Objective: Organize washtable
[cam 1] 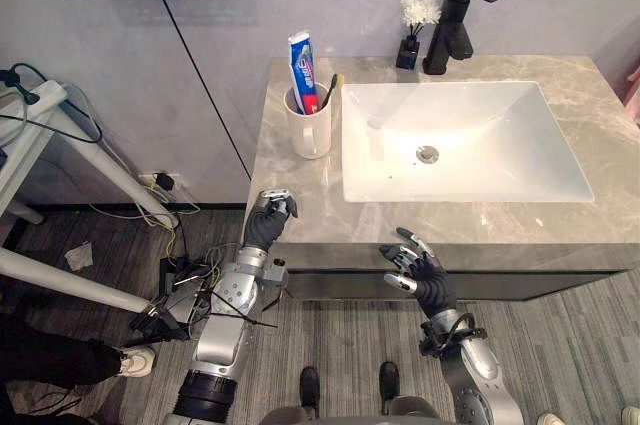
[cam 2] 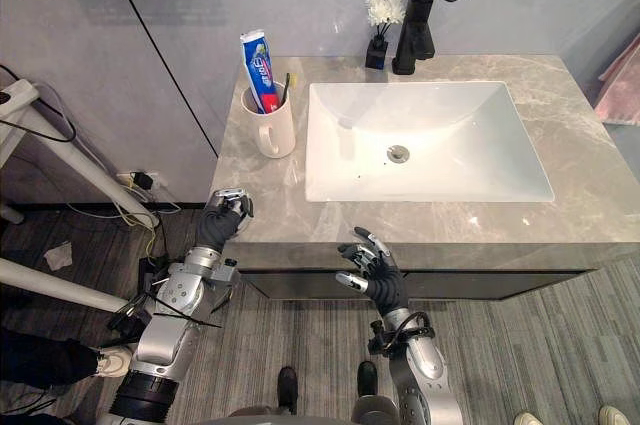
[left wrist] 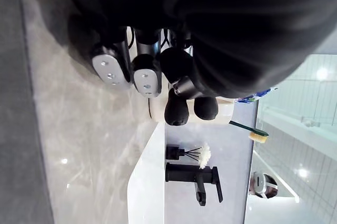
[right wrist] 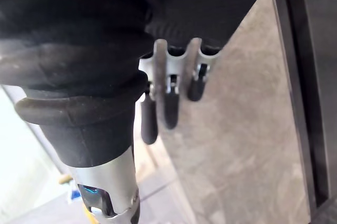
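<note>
One cup (cam 1: 308,127), one toothpaste (cam 1: 303,63), one toothbrush (cam 1: 334,90) inside

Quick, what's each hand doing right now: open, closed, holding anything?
Left hand: shut, fingers curled, holding nothing, at the counter's front edge.
Right hand: open, fingers spread, holding nothing.

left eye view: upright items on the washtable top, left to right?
Left to right: white cup holding a toothpaste tube and a toothbrush → small black vase of white flowers → black faucet.
</note>
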Available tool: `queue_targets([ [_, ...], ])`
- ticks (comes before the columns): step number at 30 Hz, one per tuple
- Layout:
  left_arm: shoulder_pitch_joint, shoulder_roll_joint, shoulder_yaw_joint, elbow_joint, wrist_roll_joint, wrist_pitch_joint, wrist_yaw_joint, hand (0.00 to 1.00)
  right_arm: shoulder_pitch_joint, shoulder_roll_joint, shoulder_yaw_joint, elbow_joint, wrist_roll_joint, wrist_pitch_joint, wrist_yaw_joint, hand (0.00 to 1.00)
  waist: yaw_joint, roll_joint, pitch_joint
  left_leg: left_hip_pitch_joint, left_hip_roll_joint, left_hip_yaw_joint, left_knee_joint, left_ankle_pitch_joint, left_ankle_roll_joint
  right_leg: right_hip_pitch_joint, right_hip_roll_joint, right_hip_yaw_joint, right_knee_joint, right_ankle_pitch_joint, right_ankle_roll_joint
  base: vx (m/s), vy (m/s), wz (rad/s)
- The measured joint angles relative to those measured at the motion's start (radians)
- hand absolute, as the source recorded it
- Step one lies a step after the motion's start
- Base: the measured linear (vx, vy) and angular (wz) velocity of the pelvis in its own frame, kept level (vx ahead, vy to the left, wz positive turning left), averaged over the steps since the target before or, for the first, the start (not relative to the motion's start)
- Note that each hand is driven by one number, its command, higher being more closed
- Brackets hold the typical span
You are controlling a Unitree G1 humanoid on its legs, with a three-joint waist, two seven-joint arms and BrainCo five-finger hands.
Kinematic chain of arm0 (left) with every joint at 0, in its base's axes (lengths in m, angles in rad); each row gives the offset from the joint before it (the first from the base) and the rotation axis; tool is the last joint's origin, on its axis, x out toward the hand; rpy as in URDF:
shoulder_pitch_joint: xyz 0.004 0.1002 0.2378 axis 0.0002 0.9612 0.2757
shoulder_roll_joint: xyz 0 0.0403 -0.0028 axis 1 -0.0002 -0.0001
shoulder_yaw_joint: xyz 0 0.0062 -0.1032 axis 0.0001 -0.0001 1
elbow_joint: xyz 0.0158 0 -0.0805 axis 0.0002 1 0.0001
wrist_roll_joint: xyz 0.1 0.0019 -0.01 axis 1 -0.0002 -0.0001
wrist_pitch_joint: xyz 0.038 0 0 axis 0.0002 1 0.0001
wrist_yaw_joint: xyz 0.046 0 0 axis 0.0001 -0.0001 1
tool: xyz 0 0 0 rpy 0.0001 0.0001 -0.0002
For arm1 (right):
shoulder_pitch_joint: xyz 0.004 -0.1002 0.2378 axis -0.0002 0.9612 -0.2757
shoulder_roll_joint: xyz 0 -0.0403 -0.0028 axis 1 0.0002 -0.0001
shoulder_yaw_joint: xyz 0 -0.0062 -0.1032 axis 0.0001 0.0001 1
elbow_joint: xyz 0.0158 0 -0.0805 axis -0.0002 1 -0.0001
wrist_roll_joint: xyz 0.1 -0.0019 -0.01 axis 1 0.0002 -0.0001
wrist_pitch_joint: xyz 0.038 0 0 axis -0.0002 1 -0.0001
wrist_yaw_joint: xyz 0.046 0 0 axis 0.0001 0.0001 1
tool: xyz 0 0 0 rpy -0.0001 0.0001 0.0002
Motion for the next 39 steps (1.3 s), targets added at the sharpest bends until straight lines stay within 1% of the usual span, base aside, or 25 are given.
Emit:
queue_targets([
  [6, -0.001, -0.005, -0.062, 0.000, 0.002, 0.007, 0.001, 1.00, 0.004, 0.014, -0.002, 0.001, -0.014, 0.000, -0.016, 0.00, -0.002, 0.000, -0.012, 0.000, 0.000, 0.002, 0.000, -0.001, 0.000, 0.001, 0.001, -0.002, -0.014, 0.001, 0.000, 0.00, 0.000, 0.00],
  [8, -0.003, -0.021, -0.071, 0.000, 0.003, 0.011, 0.001, 1.00, 0.004, 0.020, -0.002, 0.003, -0.020, 0.001, -0.019, 0.00, -0.002, 0.002, -0.018, 0.000, 0.000, 0.002, 0.000, -0.001, 0.000, 0.001, 0.001, -0.002, -0.015, 0.001, 0.000, 0.00, 0.000, 0.00],
  [13, -0.052, -0.032, -0.112, 0.001, 0.008, 0.013, 0.002, 1.00, 0.004, 0.021, -0.001, 0.002, -0.020, 0.001, -0.034, 0.00, -0.002, 0.002, -0.019, 0.000, 0.000, 0.003, 0.000, -0.001, 0.000, 0.001, 0.001, -0.001, -0.015, 0.001, 0.000, 0.00, 0.000, 0.00],
  [17, -0.104, -0.031, -0.117, 0.013, 0.016, 0.014, 0.006, 1.00, 0.002, 0.021, -0.001, 0.002, -0.020, 0.001, -0.035, 0.00, -0.003, 0.002, -0.019, -0.004, 0.001, 0.011, 0.000, -0.001, -0.001, -0.005, 0.001, 0.001, -0.015, 0.001, 0.000, 0.00, 0.001, -0.01],
  [22, -0.183, -0.029, -0.106, 0.068, 0.022, 0.016, 0.040, 1.00, 0.005, 0.018, -0.001, 0.003, -0.020, 0.017, -0.039, 0.00, -0.003, 0.002, -0.019, -0.031, 0.002, 0.022, 0.000, -0.001, 0.000, -0.034, 0.002, 0.014, -0.015, 0.007, 0.000, 0.01, -0.002, -0.07],
  [28, -0.247, -0.017, -0.093, 0.123, 0.021, 0.022, 0.069, 1.00, 0.005, 0.016, -0.002, 0.003, -0.020, 0.017, -0.046, 0.00, -0.007, 0.000, -0.018, -0.047, 0.001, 0.023, 0.000, -0.001, 0.000, -0.050, 0.003, 0.023, -0.015, 0.013, -0.001, 0.03, -0.004, -0.05],
  [32, -0.267, 0.002, -0.091, 0.130, 0.020, 0.024, 0.071, 1.00, 0.005, 0.007, -0.001, 0.003, -0.020, 0.017, -0.058, 0.00, -0.008, -0.010, -0.011, -0.057, 0.004, 0.025, 0.000, -0.001, 0.000, -0.062, 0.000, 0.029, -0.016, 0.015, -0.003, 0.00, 0.006, -0.03],
  [34, -0.279, 0.018, -0.091, 0.133, 0.020, 0.027, 0.071, 1.00, 0.006, 0.000, -0.001, 0.003, -0.020, 0.017, -0.058, 0.00, -0.006, -0.023, -0.002, -0.063, 0.008, 0.029, 0.000, -0.001, -0.001, -0.069, 0.003, 0.032, -0.019, 0.018, -0.006, -0.01, 0.003, -0.06],
  [39, -0.296, 0.029, -0.088, 0.150, 0.020, 0.028, 0.071, 1.00, 0.014, -0.004, -0.002, 0.003, -0.020, 0.017, -0.058, 0.00, -0.004, -0.029, 0.003, -0.064, 0.010, 0.037, 0.000, -0.005, -0.006, -0.073, 0.004, 0.041, -0.020, 0.018, -0.006, 0.01, 0.000, -0.03],
])
